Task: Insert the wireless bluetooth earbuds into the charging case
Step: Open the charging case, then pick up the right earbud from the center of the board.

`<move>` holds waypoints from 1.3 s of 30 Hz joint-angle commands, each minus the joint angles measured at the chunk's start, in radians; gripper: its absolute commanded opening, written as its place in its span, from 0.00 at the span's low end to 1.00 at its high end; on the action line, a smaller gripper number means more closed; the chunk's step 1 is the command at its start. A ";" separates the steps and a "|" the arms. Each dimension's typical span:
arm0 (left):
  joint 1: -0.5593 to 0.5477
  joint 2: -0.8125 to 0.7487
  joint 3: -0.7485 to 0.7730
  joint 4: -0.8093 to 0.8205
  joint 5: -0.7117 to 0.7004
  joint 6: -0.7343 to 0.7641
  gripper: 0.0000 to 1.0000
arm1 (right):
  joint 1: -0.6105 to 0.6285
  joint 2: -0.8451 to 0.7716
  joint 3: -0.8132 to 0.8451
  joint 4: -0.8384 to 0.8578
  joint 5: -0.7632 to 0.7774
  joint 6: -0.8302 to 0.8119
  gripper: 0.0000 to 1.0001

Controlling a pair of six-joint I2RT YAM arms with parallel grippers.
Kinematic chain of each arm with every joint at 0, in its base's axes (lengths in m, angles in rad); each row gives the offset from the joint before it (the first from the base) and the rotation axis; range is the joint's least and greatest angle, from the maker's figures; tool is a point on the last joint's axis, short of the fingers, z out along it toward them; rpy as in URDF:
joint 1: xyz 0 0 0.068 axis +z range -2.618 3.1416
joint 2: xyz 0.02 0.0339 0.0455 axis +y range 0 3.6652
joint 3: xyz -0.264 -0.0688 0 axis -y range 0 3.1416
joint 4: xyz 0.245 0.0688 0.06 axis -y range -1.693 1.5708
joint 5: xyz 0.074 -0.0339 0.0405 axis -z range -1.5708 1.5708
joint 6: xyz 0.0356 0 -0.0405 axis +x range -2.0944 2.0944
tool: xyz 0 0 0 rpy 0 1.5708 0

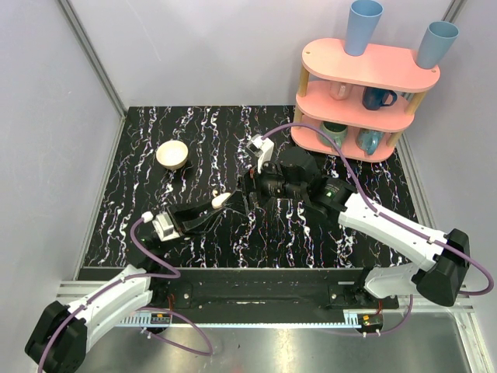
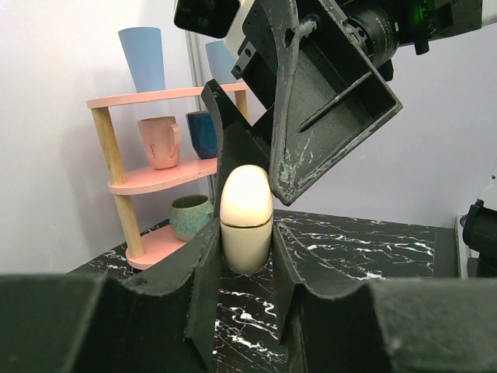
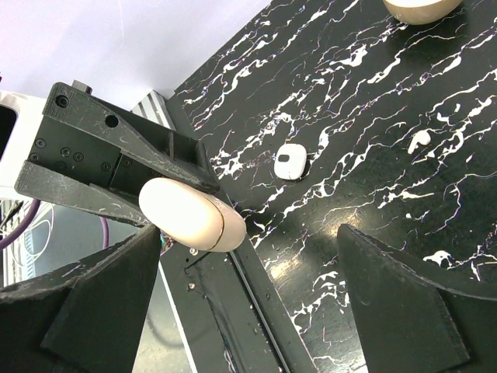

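My left gripper [image 1: 211, 207] is shut on a cream oval charging case [image 1: 222, 200], which is closed with a thin seam around its middle. In the left wrist view the case [image 2: 246, 217] stands upright between my fingers [image 2: 203, 264]. My right gripper [image 1: 250, 189] is open just beyond the case's tip; its fingers [image 3: 85, 303] stand wide apart with the case [image 3: 192, 215] at the left one. One tiny white bean-like earbud [image 3: 420, 140] lies on the black marbled table. A small white rounded-square piece [image 3: 291, 162] lies nearer the table's front edge.
A cream bowl [image 1: 172, 154] stands at the back left of the table. A pink three-tier shelf [image 1: 365, 101] with mugs and blue cups stands at the back right. The metal rail [image 1: 256, 287] runs along the near edge.
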 commanded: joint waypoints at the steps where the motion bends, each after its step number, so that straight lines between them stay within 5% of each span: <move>1: -0.011 -0.013 -0.019 0.179 0.097 -0.018 0.00 | 0.000 0.022 0.031 0.062 0.079 -0.014 0.99; 22: -0.011 -0.019 -0.028 0.201 0.116 -0.034 0.00 | -0.002 0.053 0.078 0.088 0.102 -0.044 1.00; 39: -0.011 -0.022 -0.038 0.173 0.050 -0.019 0.00 | -0.002 -0.007 0.063 0.152 -0.022 -0.083 1.00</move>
